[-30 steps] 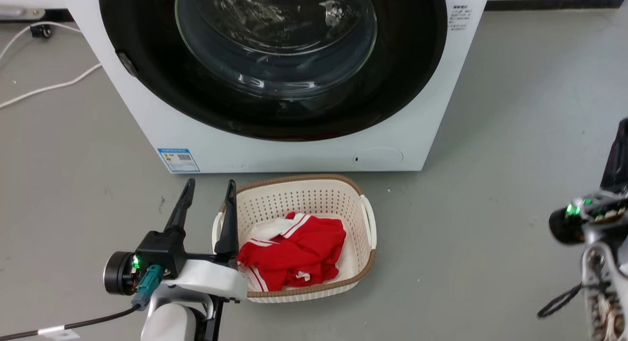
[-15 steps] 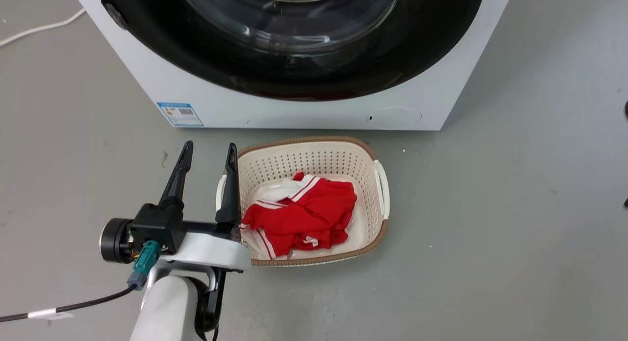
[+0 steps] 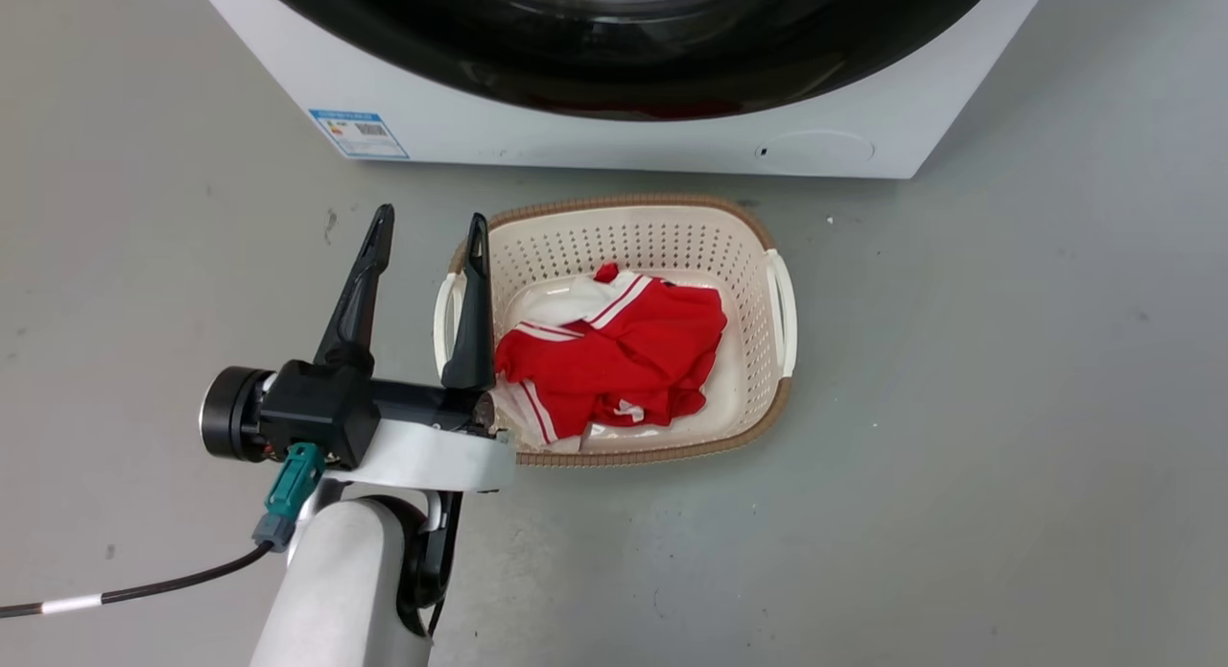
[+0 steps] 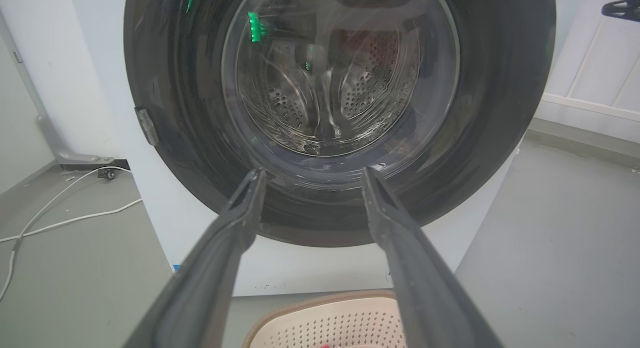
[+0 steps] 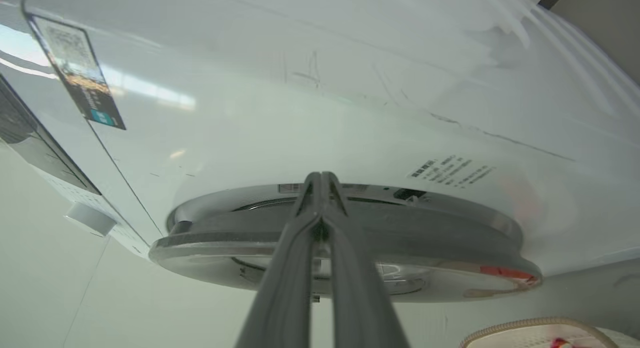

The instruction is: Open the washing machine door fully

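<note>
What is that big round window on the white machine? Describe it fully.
The washing machine door is a wide round disc, glossy black rim around a clear bulging glass centre, the perforated steel drum visible through it. A small grey tab sits on its rim. It looks slightly ajar. The shut right gripper points at its edge; contact unclear.

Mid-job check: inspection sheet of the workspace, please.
Surface: grey floor.
Job's things: washing machine door looks slightly ajar on the washing machine.
Clutter: basket holding a red garment, in front of the machine.
End effectors: left end effector open, facing the door; right end effector shut, tips at the door's edge.
Cables: black cable off the left arm; white cables on the floor beside the machine.
Surroundings: white panelled wall.
</note>
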`<state>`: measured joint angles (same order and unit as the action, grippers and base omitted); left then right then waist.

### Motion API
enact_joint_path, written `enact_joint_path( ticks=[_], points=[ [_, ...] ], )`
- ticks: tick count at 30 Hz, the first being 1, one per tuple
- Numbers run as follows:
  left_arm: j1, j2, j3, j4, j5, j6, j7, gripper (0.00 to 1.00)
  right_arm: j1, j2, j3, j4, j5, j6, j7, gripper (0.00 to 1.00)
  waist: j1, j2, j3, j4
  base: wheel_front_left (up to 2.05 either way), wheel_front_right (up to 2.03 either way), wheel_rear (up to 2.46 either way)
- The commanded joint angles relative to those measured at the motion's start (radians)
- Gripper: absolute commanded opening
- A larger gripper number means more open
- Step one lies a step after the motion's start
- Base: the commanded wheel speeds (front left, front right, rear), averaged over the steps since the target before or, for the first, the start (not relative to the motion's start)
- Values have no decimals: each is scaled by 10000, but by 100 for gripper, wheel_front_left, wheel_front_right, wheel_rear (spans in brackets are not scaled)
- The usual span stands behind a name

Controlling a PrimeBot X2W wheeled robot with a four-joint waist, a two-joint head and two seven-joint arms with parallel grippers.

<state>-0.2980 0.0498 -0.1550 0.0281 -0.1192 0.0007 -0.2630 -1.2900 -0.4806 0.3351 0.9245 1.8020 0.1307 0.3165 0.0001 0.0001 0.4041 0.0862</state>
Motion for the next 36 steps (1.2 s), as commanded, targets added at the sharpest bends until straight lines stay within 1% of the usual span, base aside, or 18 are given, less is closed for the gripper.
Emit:
enact_joint_path(
  ticks=[1, 7, 22, 29, 36],
  points=[
    [-233, 7, -71, -104, -59, 69, -26, 100, -360, 152, 239, 215, -113, 0, 204, 0, -1, -1, 214, 95, 0, 0, 0],
    [-362, 9, -230, -200, -131, 127, -26, 100, -1183, 572, 887, 724, -455, 0, 579, 0, -1, -1, 527, 191, 0, 0, 0],
    [-527, 7, -308, -356, -216, 278, -26, 100, -2240, 841, 1480, 1475, -705, 0, 1106, 0, -1, -1, 1038, 418, 0, 0, 0],
    [-588, 7, -370, -308, -251, 342, -26, 100, -2097, 1008, 1572, 1327, -460, 2, 1973, 0, -1, -1, 1054, 412, 0, 0, 0],
    [-483, 7, -371, -144, -293, 346, -26, 100, -1577, 943, 1574, 930, -150, 13, 2797, 0, -1, -1, 726, 302, 0, 0, 0]
  ],
)
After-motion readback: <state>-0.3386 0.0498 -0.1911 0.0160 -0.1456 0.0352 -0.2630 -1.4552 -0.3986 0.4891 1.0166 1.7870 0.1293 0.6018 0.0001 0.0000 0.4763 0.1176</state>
